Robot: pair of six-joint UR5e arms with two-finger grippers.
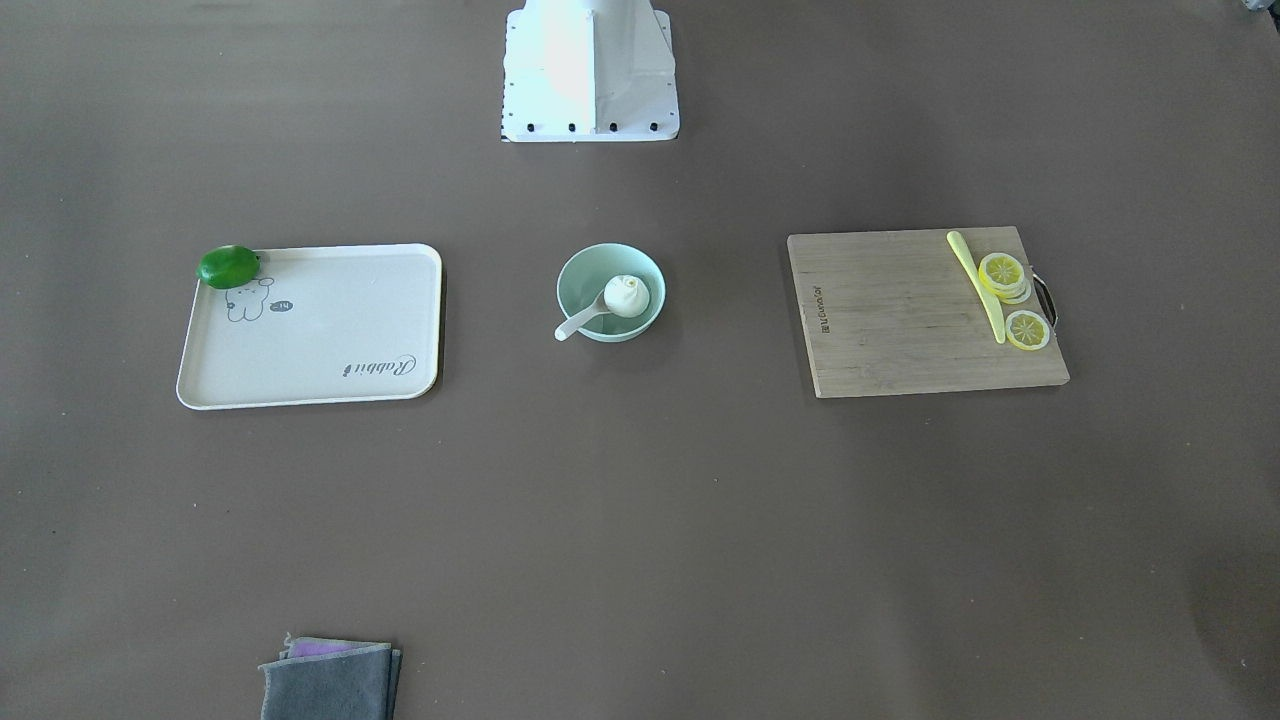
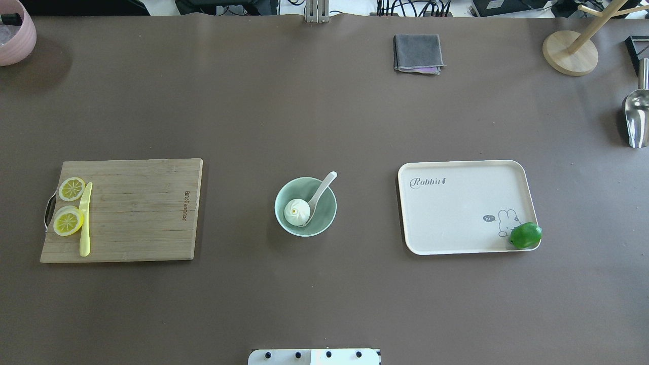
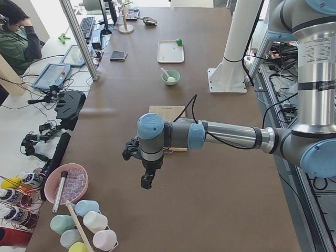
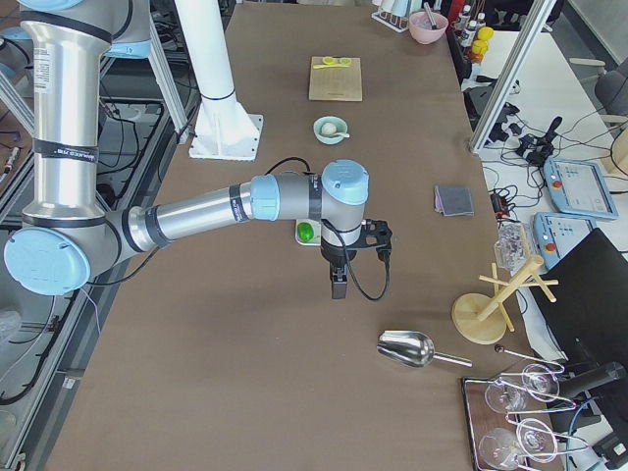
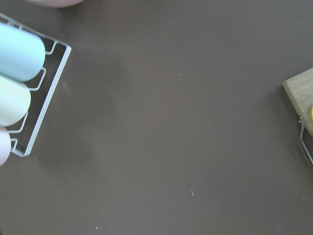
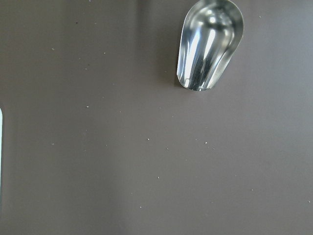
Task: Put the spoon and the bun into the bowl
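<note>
The pale mint-green bowl [image 2: 328, 213] stands at the table's middle; it also shows in the front-facing view [image 1: 575, 270]. The white bun [image 2: 297, 211] with its swirled peak lies inside it. The white spoon [image 2: 320, 191] rests with its scoop in the bowl and its handle over the rim. My left gripper [image 3: 147, 181] hangs over the table's left end, far from the bowl. My right gripper [image 4: 339, 287] hangs over the right end. Both show only in the side views, so I cannot tell whether they are open or shut.
A wooden cutting board [image 2: 137, 213] with lemon slices [image 2: 68, 221] and a yellow knife [image 2: 85, 223] lies left of the bowl. A cream tray [image 2: 456, 213] with a lime [image 2: 526, 235] lies on the right. A grey cloth [image 2: 417, 53], metal scoop [image 2: 636, 114] and wooden stand [image 2: 570, 50] sit far off.
</note>
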